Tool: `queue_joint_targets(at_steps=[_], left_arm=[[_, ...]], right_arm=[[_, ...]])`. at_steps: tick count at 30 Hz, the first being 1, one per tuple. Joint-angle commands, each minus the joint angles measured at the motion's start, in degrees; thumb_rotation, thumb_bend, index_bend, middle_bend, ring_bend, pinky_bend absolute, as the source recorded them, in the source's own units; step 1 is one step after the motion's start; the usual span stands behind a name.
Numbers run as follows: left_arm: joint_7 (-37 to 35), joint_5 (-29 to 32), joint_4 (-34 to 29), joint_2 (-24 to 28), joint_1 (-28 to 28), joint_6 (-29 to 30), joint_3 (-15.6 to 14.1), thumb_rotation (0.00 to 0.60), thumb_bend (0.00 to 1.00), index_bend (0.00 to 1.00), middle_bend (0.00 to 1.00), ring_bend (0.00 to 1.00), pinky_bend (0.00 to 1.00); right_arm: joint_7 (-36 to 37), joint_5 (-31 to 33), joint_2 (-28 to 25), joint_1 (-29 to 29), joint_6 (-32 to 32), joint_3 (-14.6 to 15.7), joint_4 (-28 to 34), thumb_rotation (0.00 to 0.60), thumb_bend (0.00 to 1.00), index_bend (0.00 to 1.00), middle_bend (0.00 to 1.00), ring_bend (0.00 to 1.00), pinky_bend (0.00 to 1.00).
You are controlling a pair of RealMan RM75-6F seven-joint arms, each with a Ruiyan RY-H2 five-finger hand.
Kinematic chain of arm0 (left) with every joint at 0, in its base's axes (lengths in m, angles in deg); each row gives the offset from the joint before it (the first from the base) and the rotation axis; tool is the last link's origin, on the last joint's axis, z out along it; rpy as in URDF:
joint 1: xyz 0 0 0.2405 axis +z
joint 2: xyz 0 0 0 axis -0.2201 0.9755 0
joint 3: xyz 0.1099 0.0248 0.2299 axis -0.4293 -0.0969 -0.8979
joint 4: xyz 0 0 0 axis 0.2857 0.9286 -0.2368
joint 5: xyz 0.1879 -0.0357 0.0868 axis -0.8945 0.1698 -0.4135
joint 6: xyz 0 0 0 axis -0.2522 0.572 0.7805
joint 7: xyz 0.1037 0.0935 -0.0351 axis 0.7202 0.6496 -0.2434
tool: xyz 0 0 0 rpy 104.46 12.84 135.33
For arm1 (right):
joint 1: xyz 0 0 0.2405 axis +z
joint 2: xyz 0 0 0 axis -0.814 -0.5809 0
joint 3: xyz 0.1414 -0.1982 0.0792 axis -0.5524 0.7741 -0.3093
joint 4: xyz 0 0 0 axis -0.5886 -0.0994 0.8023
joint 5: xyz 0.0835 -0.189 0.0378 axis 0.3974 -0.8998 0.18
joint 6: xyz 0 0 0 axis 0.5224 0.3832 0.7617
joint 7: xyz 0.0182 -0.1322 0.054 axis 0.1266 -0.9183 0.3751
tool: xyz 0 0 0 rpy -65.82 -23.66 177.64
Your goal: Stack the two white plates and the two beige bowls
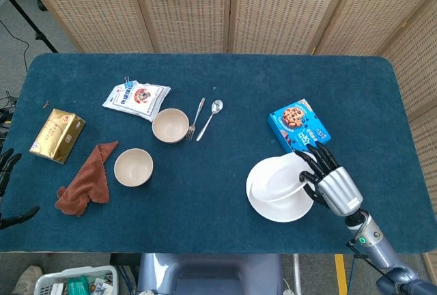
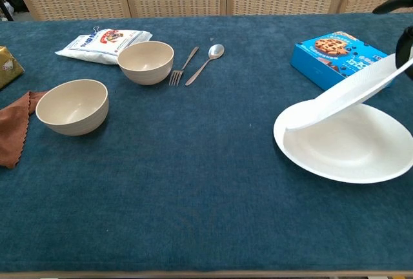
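Observation:
My right hand (image 1: 332, 184) grips the right rim of a white plate (image 1: 278, 177) and holds it tilted, high on the right and low on the left. The plate lies over the second white plate (image 1: 280, 207), which sits flat on the blue table. In the chest view the tilted plate (image 2: 348, 92) dips down to the left rim of the flat plate (image 2: 348, 159), and only dark fingers of the right hand (image 2: 405, 40) show at the right edge. Two beige bowls (image 1: 170, 125) (image 1: 133, 166) stand apart on the left, upright. Dark fingers of my left hand (image 1: 7, 162) show spread at the left edge, holding nothing.
A blue cookie box (image 1: 298, 126) lies just behind the plates. A fork (image 1: 196, 119) and a spoon (image 1: 210, 119) lie right of the far bowl. A snack bag (image 1: 136, 98), a gold packet (image 1: 57, 134) and a brown cloth (image 1: 85, 179) are on the left.

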Motion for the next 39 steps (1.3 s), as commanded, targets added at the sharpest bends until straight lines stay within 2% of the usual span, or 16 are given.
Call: queue_joint_targets(at_steps=[1, 5, 10, 21, 24, 28, 31, 35, 39], left_arm=[[-0.1, 0.0, 0.0, 0.0, 0.0, -0.1, 0.0, 0.6, 0.06, 0.0, 0.0, 0.0, 0.0], [-0.3, -0.3, -0.1, 0.2, 0.0, -0.1, -0.2, 0.6, 0.06, 0.0, 0.0, 0.0, 0.0], [-0.3, -0.5, -0.2, 0.2, 0.0, 0.0, -0.3, 0.6, 0.06, 0.0, 0.0, 0.0, 0.0], [0.0, -0.6, -0.4, 0.1, -0.1, -0.2, -0.4, 0.6, 0.06, 0.0, 0.0, 0.0, 0.0], [0.1, -0.6, -0.4, 0.1, -0.1, -0.3, -0.4, 0.6, 0.06, 0.0, 0.0, 0.0, 0.0], [0.2, -0.7, -0.4, 0.0, -0.2, -0.3, -0.4, 0.6, 0.06, 0.0, 0.0, 0.0, 0.0], [0.1, -0.7, -0.4, 0.1, -0.1, -0.2, -0.4, 0.6, 0.06, 0.0, 0.0, 0.0, 0.0], [0.0, -0.6, -0.4, 0.1, -0.2, -0.3, -0.4, 0.6, 0.06, 0.0, 0.0, 0.0, 0.0], [0.1, -0.6, -0.4, 0.2, -0.2, -0.4, -0.4, 0.6, 0.06, 0.0, 0.0, 0.0, 0.0]], right_arm=[[0.2, -0.4, 0.4, -0.5, -0.4, 0.5, -0.7, 0.6, 0.54, 0.67, 0.17, 0.0, 0.0], [-0.1, -1.1, 0.8, -1.2, -0.6, 1.5, -2.2, 0.6, 0.54, 0.64, 0.17, 0.0, 0.0], [0.2, -2.0, 0.7, -1.9, -0.5, 2.8, -3.7, 0.6, 0.54, 0.48, 0.16, 0.0, 0.0], [-2.7, -4.1, -0.1, -3.0, 1.9, 5.9, -4.3, 0.6, 0.54, 0.33, 0.12, 0.0, 0.0], [-5.1, -4.5, -0.9, -2.9, 3.7, 6.6, -3.5, 0.6, 0.54, 0.25, 0.08, 0.0, 0.0], [-9.6, -3.7, -3.8, -1.9, 9.8, 7.5, 0.7, 0.6, 0.54, 0.09, 0.0, 0.0, 0.0], [-11.2, -3.1, -7.3, -0.6, 14.2, 8.1, 6.4, 0.6, 0.54, 0.01, 0.0, 0.0, 0.0], [-12.8, -3.0, -13.3, 1.1, 18.6, 9.2, 14.2, 0.6, 0.54, 0.0, 0.0, 0.0, 0.0], [-12.8, -3.6, -17.7, 2.1, 20.7, 10.2, 19.4, 0.6, 0.53, 0.0, 0.0, 0.0, 0.0]])
